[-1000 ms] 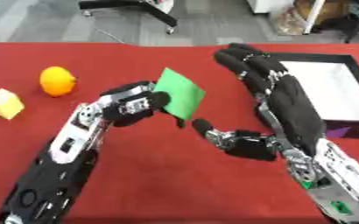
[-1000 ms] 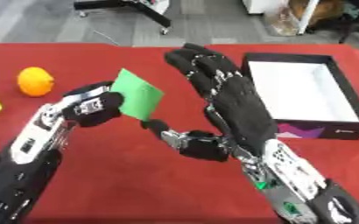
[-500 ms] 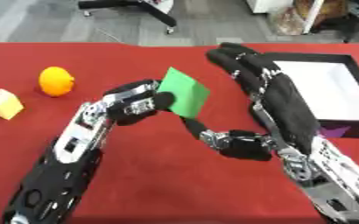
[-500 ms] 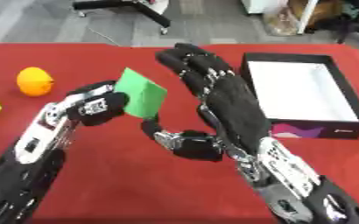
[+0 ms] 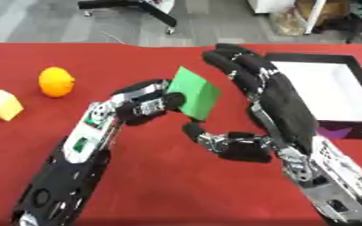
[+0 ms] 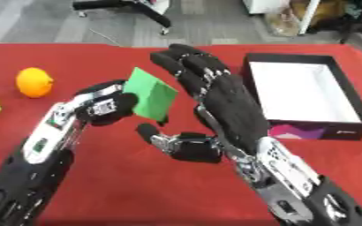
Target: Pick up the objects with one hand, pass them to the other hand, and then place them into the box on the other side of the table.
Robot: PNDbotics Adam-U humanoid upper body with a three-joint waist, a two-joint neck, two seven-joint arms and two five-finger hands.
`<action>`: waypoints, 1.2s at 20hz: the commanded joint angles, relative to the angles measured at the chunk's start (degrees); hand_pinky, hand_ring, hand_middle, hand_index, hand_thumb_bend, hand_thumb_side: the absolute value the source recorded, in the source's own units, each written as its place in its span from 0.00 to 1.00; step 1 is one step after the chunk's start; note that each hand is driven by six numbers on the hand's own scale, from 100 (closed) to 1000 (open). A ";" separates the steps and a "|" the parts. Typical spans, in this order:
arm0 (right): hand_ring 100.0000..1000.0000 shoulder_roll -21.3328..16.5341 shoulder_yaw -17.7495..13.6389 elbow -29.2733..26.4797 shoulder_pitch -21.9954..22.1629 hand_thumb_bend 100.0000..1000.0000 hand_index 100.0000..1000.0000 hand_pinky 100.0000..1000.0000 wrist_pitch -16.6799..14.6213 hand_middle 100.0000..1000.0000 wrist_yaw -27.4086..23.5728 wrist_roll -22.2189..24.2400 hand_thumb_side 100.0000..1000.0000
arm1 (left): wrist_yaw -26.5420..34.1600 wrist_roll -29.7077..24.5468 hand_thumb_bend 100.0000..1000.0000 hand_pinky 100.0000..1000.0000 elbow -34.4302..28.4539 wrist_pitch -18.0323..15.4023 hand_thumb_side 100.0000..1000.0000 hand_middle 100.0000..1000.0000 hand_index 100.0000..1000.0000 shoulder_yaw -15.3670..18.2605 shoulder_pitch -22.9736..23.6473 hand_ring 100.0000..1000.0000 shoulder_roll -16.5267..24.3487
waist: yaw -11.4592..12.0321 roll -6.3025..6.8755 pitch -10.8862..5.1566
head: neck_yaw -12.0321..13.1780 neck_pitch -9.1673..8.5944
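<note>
At the far left of the red table [image 5: 161, 176] sits a yellow block [image 5: 4, 104], with an orange [image 5: 56, 81] just to its right, both well apart from the hands. Nearer the middle, the left hand [image 5: 147, 105] is raised above the cloth with its fingers curled round the near edge of a green block [image 5: 193, 93], which it holds tilted in the air. Right beside the block, the right hand [image 6: 215, 99] is open, its fingers spread and straight, reaching up past the block's right side, its thumb [image 6: 162, 137] stretched out beneath the block; whether it touches the block cannot be told. At the right edge stands a black box [image 6: 304, 95] with a white inside.
</note>
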 commanded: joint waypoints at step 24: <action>0.73 0.12 -0.52 -1.21 -1.22 0.00 0.83 0.68 3.77 0.53 -2.14 -4.73 0.01 | 1.02 0.02 0.00 0.65 -5.23 -3.63 0.59 0.51 0.60 -2.29 -0.81 0.64 -0.47 | -0.27 0.06 -0.55 | -0.24 -0.16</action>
